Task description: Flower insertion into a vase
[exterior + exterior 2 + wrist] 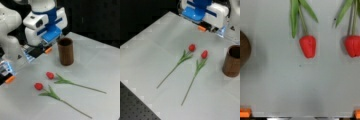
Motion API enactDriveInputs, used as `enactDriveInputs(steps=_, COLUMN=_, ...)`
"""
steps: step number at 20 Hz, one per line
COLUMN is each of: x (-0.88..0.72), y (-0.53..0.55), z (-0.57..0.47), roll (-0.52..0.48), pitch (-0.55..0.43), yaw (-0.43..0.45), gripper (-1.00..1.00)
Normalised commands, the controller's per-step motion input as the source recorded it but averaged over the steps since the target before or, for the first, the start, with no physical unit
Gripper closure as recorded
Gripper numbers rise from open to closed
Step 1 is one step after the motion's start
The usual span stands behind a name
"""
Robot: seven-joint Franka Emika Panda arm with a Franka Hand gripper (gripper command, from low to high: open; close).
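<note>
Looked like the very start of the job: both tulips lay flat on the bench [100, 62] and the vase [65, 51] stood upright with nothing in it. In a front view the vase sat toward 12 o'clock from the near tulip [61, 81], well apart from it, with the far tulip [50, 93] just beside that one at about 1 o'clock.

My read was that the step in hand was the reach for a first flower. That calls for getting the claw [29, 64] low over a thin stem lying flat on the bench, which isn't much to grab.

The claw hung above the bench at roughly 9 o'clock from the vase. It was spread wide, with its orange fingertips [245, 112] at the wrist view's two bottom corners. It carried nothing and touched nothing. In that view one red bud [308, 46] sat near 12 o'clock, and the vase showed at 9 o'clock.
</note>
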Motion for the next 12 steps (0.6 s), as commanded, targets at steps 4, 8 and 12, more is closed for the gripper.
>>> enactDriveInputs(steps=4, x=0.03, y=0.03, z=-0.11, roll=0.108, pitch=-0.008, yaw=0.183, gripper=-1.0)
enactDriveInputs(steps=8, x=0.09, y=0.08, z=-0.25, roll=0.103, pitch=-0.019, yaw=0.103, gripper=-1.0)
enactDriveInputs(steps=12, x=0.06, y=0.08, z=-0.18, roll=0.078, pitch=-0.048, yaw=0.049, gripper=-1.0)
